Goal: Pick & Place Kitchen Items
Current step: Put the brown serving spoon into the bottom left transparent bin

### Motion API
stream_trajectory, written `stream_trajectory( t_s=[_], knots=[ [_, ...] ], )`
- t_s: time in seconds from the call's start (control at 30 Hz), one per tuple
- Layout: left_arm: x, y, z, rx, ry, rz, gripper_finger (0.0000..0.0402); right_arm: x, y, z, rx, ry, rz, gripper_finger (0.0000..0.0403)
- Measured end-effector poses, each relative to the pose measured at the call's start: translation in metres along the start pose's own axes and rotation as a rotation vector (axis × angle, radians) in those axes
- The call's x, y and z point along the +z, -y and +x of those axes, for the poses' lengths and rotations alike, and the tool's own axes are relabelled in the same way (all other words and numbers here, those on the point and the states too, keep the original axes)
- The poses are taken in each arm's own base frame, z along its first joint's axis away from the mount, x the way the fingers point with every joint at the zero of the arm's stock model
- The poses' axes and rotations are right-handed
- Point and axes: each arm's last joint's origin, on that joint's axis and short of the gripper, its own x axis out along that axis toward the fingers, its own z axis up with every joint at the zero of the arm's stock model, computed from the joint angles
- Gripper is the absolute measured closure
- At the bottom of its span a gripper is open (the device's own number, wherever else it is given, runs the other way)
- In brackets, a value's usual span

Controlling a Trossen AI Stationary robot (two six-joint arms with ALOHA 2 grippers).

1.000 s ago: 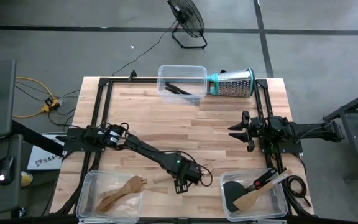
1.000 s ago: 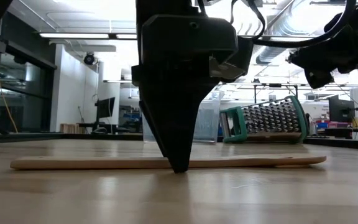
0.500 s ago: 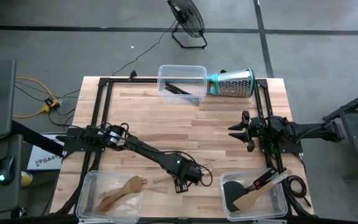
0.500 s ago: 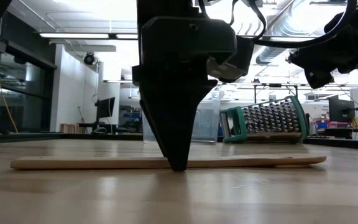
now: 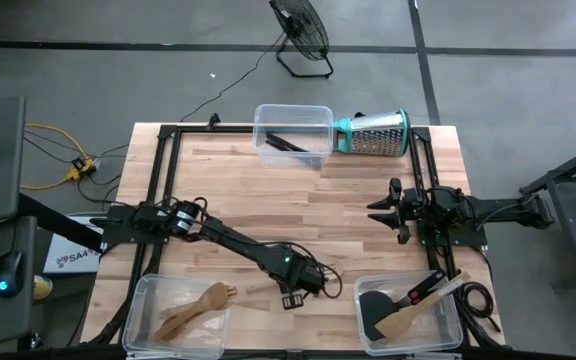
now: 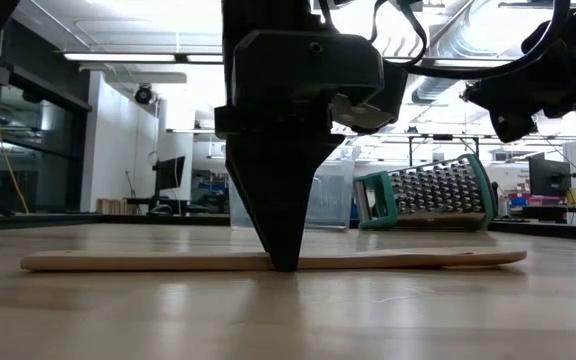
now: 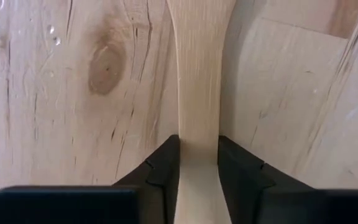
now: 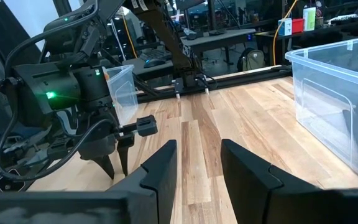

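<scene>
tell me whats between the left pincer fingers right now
The handle of a pale flat wooden spatula lying on the table; the left pincer has one finger on each side, touching its edges, as the left wrist view shows.

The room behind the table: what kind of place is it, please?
Probably a robotics lab or workshop, not a home kitchen. The low view shows exposed ceiling ducts and a monitor on a far bench; the high view shows a bare concrete floor and a floor fan.

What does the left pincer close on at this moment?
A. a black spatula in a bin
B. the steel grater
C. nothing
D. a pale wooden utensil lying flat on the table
D: the left pincer has a finger on each side of the flat wooden utensil, pressing it.
</scene>
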Motion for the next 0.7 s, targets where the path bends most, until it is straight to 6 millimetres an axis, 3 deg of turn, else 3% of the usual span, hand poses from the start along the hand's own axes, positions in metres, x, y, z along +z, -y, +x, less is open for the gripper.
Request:
stream_trajectory(
  t_s=[0.1,0.47,0.7],
  knots=[
    [0.0,0.0,0.0,0.0,0.0,-0.003,0.0328,0.0,0.0,0.0,0.0,0.0,0.0,0.0286],
    [0.0,0.0,-0.002,-0.004,-0.001,-0.005,0.0329,0.0,0.0,0.0,0.0,0.0,0.0,0.0286],
    [0.007,-0.001,-0.017,0.007,-0.001,-0.009,0.0329,0.0,0.0,0.0,0.0,0.0,0.0,0.0286]
  ],
)
